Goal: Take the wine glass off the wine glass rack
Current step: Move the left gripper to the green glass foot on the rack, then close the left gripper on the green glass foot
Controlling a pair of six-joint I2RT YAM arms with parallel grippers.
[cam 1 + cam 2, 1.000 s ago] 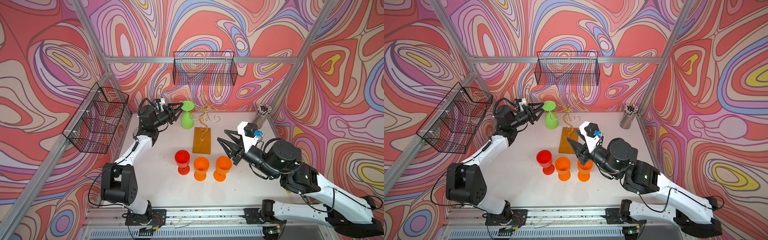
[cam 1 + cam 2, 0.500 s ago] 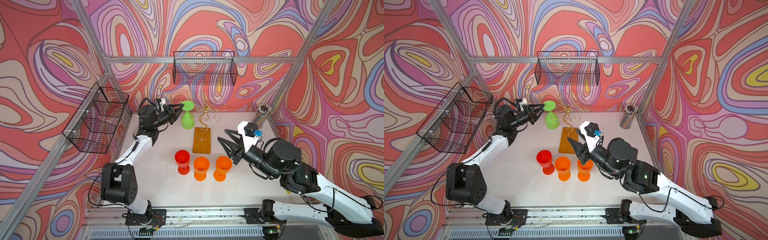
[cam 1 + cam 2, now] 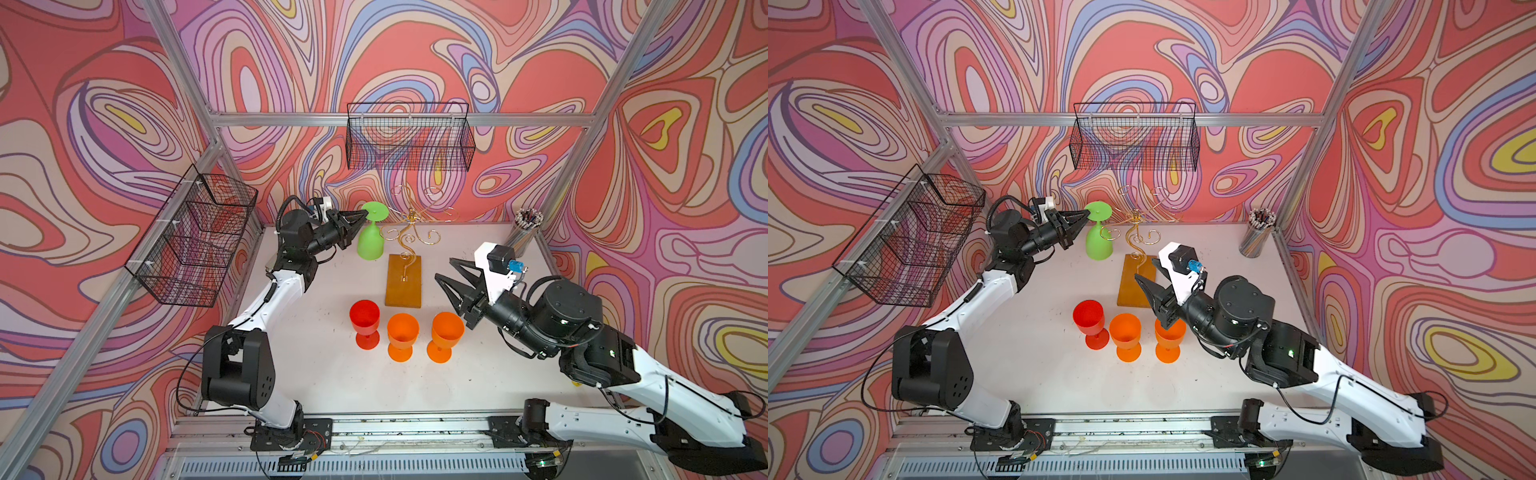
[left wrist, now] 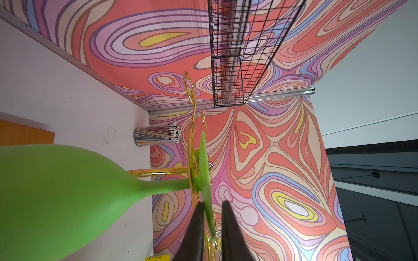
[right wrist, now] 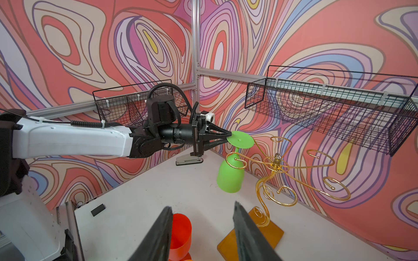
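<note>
The green wine glass (image 3: 370, 245) (image 3: 1098, 245) hangs upside down from a curly arm of the gold wire wine glass rack (image 3: 409, 232) (image 5: 276, 165), its round foot on top. My left gripper (image 3: 365, 212) (image 4: 212, 203) reaches in level from the left and is shut on the rim of that foot; the stem still sits in the wire loop. In the right wrist view the left gripper (image 5: 228, 135) pinches the foot's edge of the glass (image 5: 229, 178). Right of the rack's wooden base (image 3: 403, 282), my right gripper (image 3: 444, 268) (image 5: 202, 205) hovers open and empty.
A red cup (image 3: 364, 318) and two orange cups (image 3: 402, 330) (image 3: 446, 328) stand upright in a row in front of the base. Black wire baskets hang on the back wall (image 3: 409, 137) and left wall (image 3: 193, 237). A metal holder (image 3: 525, 224) stands at the back right.
The left jaws have narrowed onto the glass's foot. The glass's bowl has swung slightly to the left; the rack and the right arm have stayed where they were.
</note>
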